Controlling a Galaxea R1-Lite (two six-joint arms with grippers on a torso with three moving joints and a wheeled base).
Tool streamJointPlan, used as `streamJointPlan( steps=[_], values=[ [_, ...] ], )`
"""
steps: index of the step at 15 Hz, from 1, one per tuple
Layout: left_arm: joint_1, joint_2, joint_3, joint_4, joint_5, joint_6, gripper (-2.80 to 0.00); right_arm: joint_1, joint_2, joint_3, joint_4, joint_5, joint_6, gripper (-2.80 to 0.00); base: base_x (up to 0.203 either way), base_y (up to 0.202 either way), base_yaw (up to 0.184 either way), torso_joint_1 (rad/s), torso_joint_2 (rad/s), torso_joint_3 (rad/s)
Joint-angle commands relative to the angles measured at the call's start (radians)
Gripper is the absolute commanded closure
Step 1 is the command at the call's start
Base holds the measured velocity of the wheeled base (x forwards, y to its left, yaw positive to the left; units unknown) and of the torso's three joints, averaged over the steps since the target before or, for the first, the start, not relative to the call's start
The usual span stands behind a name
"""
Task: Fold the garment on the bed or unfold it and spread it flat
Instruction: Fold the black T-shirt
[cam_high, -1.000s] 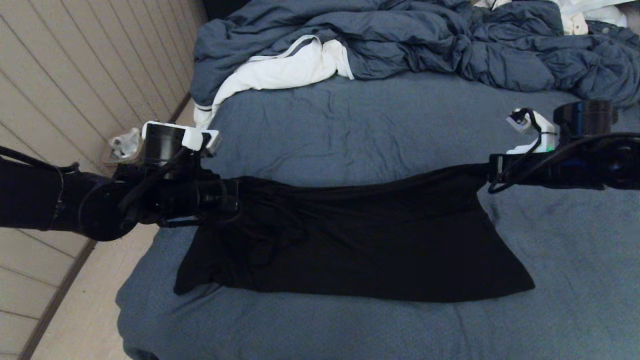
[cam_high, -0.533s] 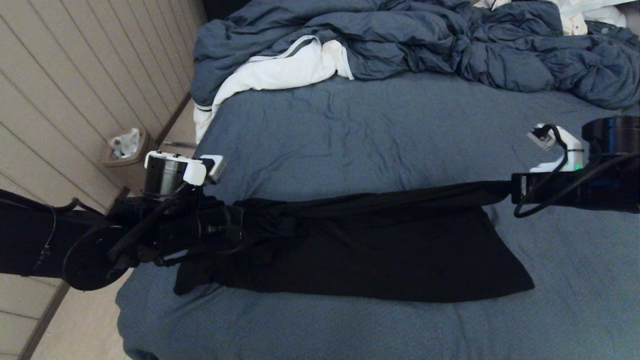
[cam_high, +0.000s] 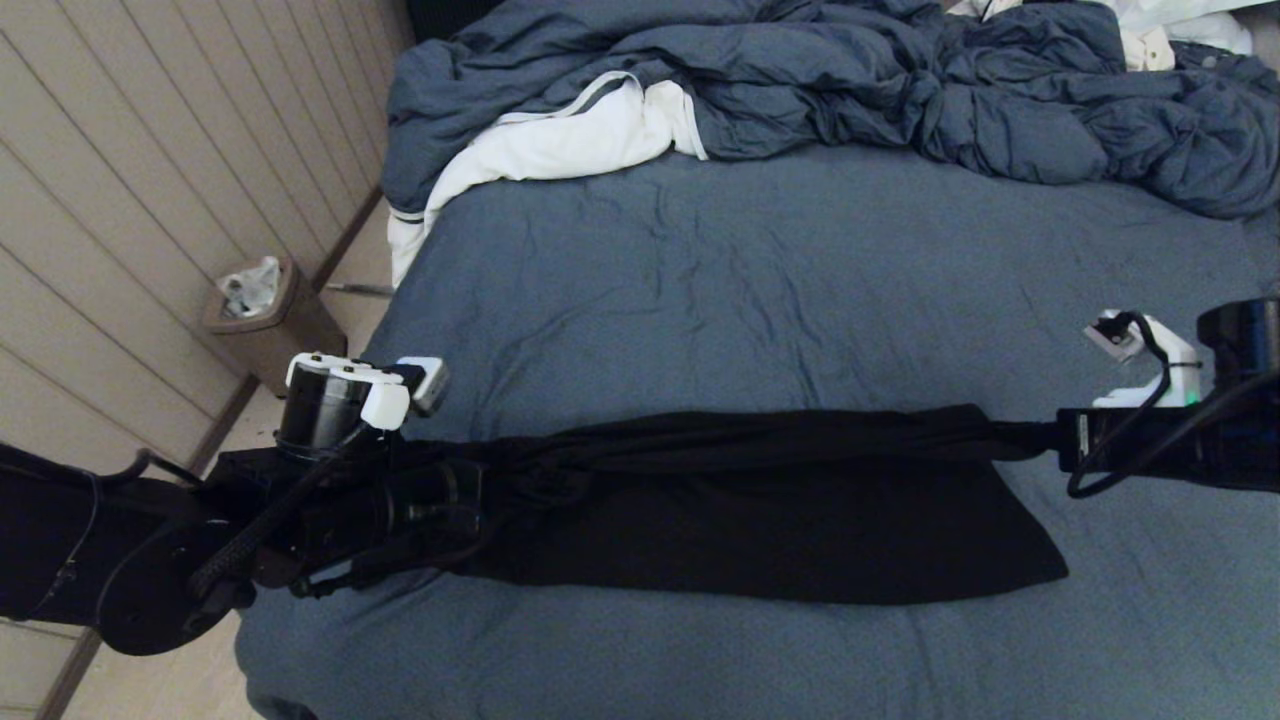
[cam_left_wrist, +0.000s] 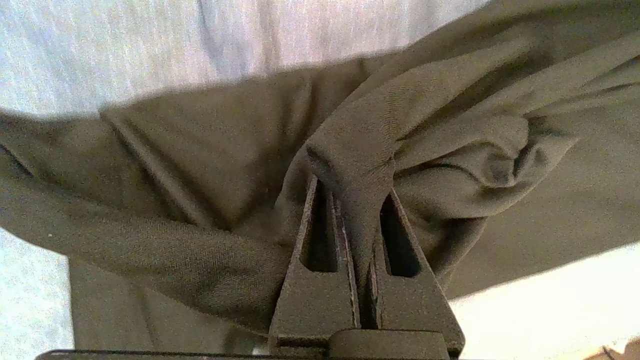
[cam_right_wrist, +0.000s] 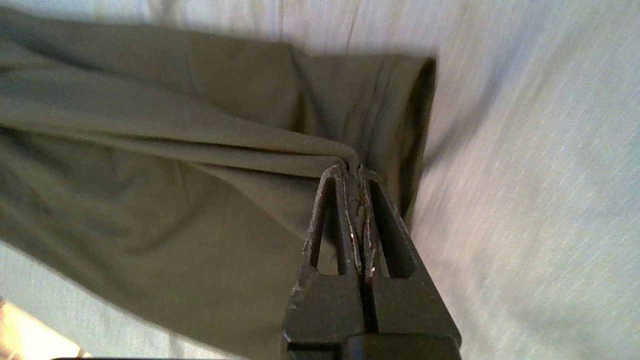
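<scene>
Garment (cam_high: 760, 520), soft and limp, sags between the left gripper (cam_left_wrist: 350, 175) and right gripper (cam_right_wrist: 352, 172), each clamped on a bunched top corner, over the bed (cam_high: 760, 300).

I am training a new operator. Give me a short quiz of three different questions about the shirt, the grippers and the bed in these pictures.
1. True or false: both grippers are shut on the garment.
2. What lies crumpled at the far end of the bed? A) duvet B) rug C) coat
3. Name the thing on the floor beside the bed.

Key:
1. True: left gripper and right gripper each pinch an end.
2. A, the duvet.
3. The waste bin.
</scene>
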Motion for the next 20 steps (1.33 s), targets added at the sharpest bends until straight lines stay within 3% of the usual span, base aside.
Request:
streamJointPlan(
  steps=[1,6,7,9,10,17,20],
  values=[
    [0.000,0.012,0.031,-0.021,0.001,-0.013,0.00,-0.001,0.023,0.038,-0.017,0.003,-0.003,0.00,0.000,0.000,0.000,0.000,0.00,0.000],
    [0.000,0.023,0.061,-0.042,-0.001,-0.039,0.00,0.000,0.048,0.102,-0.122,0.003,-0.003,0.00,0.000,0.000,0.000,0.000,0.00,0.000],
    [0.000,0.021,0.056,-0.041,0.002,-0.050,-2.80,0.000,0.048,0.101,-0.124,0.000,0.001,0.00,0.000,0.000,0.000,0.000,0.00,0.000],
    [0.001,0.018,0.046,-0.040,0.004,-0.067,-2.80,0.000,0.036,0.106,-0.123,0.005,-0.003,0.00,0.000,0.000,0.000,0.000,0.00,0.000],
    [0.000,0.011,0.038,-0.034,0.004,-0.074,-2.80,0.000,0.036,0.099,-0.120,0.007,0.003,-2.80,0.000,0.000,0.000,0.000,0.00,0.000],
    [0.001,-0.066,0.058,-0.026,0.004,-0.078,-2.80,-0.034,-0.014,0.105,-0.119,0.011,0.003,-2.80,0.000,0.000,0.000,0.000,0.00,0.000],
    [0.004,-0.176,0.067,0.015,0.007,-0.079,-2.80,-0.065,-0.051,0.099,-0.116,0.052,0.014,-2.80,0.000,0.000,0.000,0.000,0.00,0.000]
  ],
)
